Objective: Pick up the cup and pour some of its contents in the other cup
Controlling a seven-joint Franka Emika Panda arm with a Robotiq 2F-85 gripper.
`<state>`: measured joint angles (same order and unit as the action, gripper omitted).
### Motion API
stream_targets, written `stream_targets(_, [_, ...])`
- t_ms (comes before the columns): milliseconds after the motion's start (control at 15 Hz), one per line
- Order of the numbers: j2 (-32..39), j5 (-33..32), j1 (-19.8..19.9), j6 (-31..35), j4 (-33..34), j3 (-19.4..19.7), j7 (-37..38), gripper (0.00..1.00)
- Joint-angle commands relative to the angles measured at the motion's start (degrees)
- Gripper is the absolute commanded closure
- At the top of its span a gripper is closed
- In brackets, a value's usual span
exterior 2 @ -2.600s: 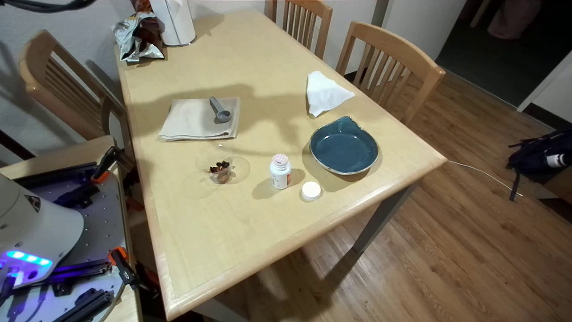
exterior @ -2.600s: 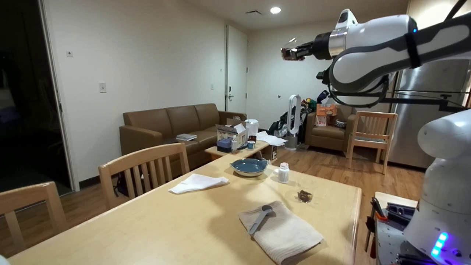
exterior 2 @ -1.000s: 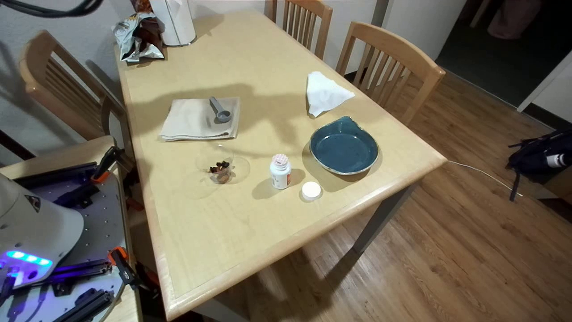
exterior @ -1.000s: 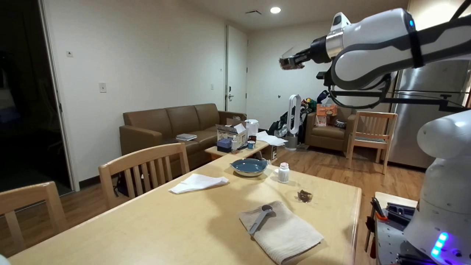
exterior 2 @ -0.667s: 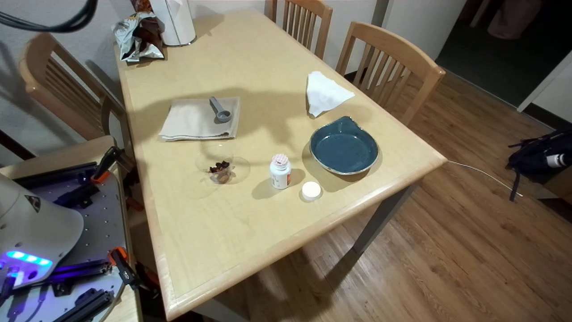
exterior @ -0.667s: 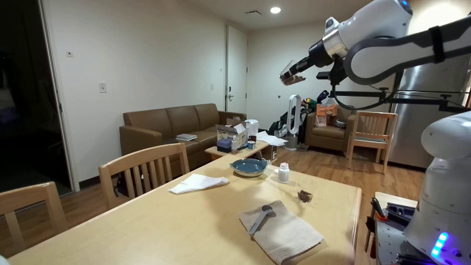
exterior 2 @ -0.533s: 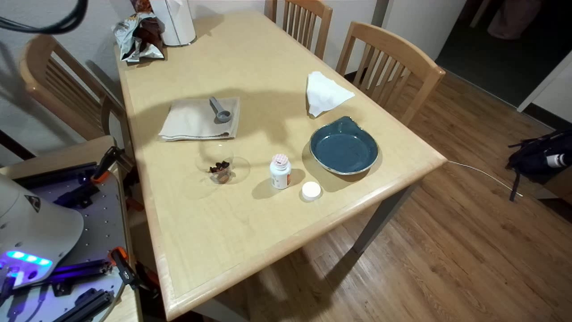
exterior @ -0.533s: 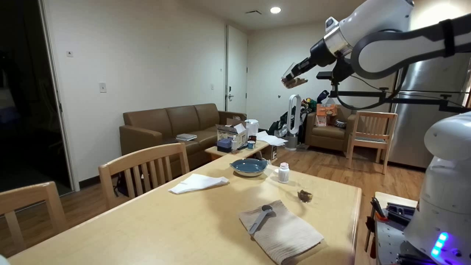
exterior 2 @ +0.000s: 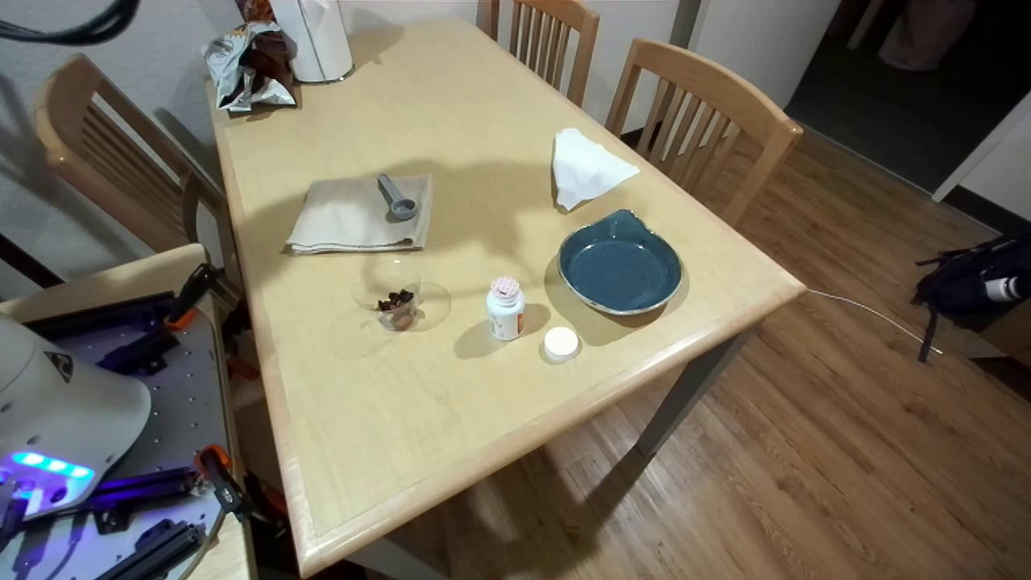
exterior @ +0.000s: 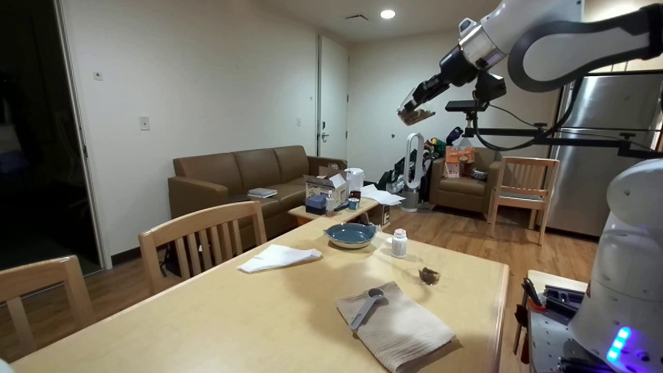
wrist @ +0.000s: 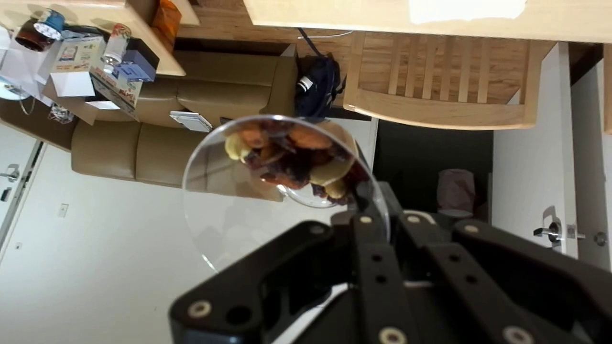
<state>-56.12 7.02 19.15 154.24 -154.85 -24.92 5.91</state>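
In the wrist view we find the gripper (wrist: 385,205) clamped on the wall of the clear cup (wrist: 227,200), the rim running between its nearly joined fingers (wrist: 375,239). We look into the mouth, where trail mix (wrist: 296,155) gathers to one side, seemingly close to the rim. The pinch takes only one part of the wall, so we expect the cup might twist as the load slides; slow, smooth wrist turns should serve us best.

In an exterior view we see the cup in mid-air, tilted, well above the table surface (exterior: 207,321). From here we cannot tell whether it hangs over the surface or outside its edge. We take the step in hand to be placing it for the pour.

In an exterior view we have the receiving cup (exterior 2: 387,282), upright near the surface's left edge, between the folded cloth (exterior 2: 346,213) and the uncapped pill bottle (exterior 2: 505,314); the gripper is out of frame. Dark pieces lie in this cup too, so whether any pouring is done we cannot say. We should come over it before tipping further, let out only a part, and avoid the bottle, whose cap (exterior 2: 561,345) lies toward the lower edge.
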Motion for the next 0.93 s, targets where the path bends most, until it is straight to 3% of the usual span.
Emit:
stream_targets(0, [1.7, -4.1, -4.5, -3.5, 1.1, 3.7, 4.1, 0.95])
stream_targets(533, [7.2, -2.2, -17.3, -31.7, 7.1, 11.0, 3.9, 0.95])
stream_targets(600, [7.7, -2.6, -18.1, -33.3, 7.5, 11.5, 3.3, 0.95])
stream_targets(667, [4.5, -4.0, -17.8, -29.9, 4.8, 11.2, 4.4, 0.95])
stream_targets(867, [6.4, -3.6, -19.3, -31.5, 5.8, 12.4, 4.1, 0.95])
